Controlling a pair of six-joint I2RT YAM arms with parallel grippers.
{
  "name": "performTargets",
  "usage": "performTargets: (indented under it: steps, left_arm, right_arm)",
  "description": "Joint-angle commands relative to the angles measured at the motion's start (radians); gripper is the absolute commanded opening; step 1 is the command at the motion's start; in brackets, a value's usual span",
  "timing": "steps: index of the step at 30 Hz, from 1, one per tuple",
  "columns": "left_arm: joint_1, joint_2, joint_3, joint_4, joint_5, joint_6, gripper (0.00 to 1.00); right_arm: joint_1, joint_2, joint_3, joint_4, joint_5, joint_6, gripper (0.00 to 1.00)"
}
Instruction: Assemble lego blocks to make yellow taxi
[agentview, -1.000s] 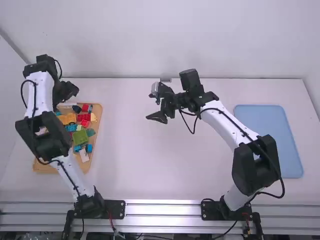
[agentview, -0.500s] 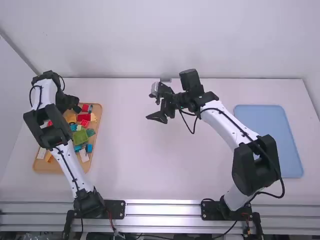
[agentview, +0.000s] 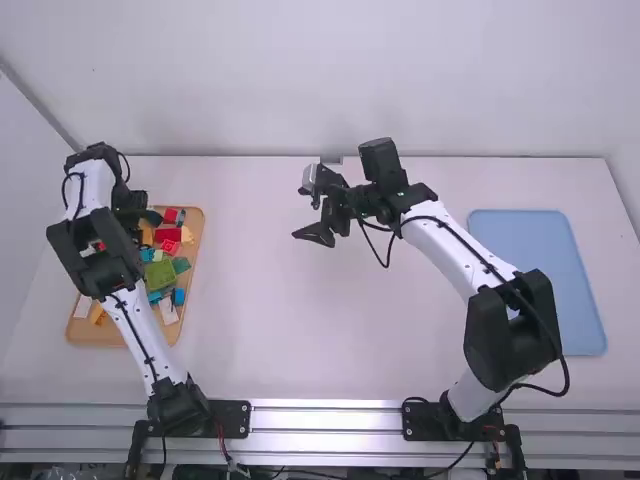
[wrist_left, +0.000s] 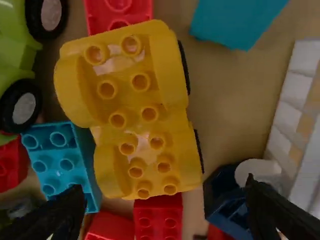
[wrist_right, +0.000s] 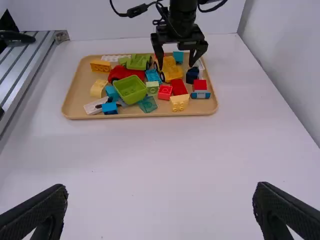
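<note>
My left gripper hangs over the far end of the wooden tray in the high view. In the left wrist view the left gripper is open, and a yellow car base with black wheels lies beyond its fingertips, not held. The right wrist view shows this yellow car base below the left gripper's spread fingers. Over the middle of the table is my right gripper; in its wrist view the right gripper stands wide open with nothing between its fingers.
Around the car base lie a teal block, red blocks, a green car and a dark blue piece. A green bin block sits mid-tray. A blue mat lies at the table's right.
The left arm has drawn back toward its base and slightly right, lowering over the tray, and has nearly stopped in the last half second. My right arm has kept still.
</note>
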Motion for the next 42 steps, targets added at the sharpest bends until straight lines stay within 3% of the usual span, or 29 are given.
performTargets:
  steps: [1, 7, 13, 26, 31, 42]
  left_arm:
    - [0.006, -0.006, -0.008, -0.014, -0.005, -0.053, 0.82]
    - [0.006, -0.006, -0.008, -0.084, -0.040, -0.225, 0.95]
    - [0.004, -0.006, -0.013, -0.057, -0.042, -0.221, 0.90]
    - [0.008, -0.006, -0.097, 0.050, -0.067, -0.217, 0.90]
    - [0.004, -0.006, -0.111, 0.132, -0.045, -0.116, 0.85]
    - [0.002, -0.006, -0.112, 0.135, -0.038, -0.116, 0.91]
  right_arm:
    - [0.003, 0.007, 0.034, 0.000, -0.005, -0.005, 0.99]
    - [0.003, 0.007, 0.034, 0.000, 0.029, -0.005, 0.99]
    - [0.003, 0.007, 0.034, -0.001, 0.064, -0.004, 0.98]
    - [0.003, 0.007, 0.033, 0.002, 0.065, -0.005, 0.98]
    - [0.003, 0.007, 0.033, 0.004, 0.065, -0.004, 0.99]
    - [0.003, 0.007, 0.033, 0.005, 0.065, -0.004, 0.98]
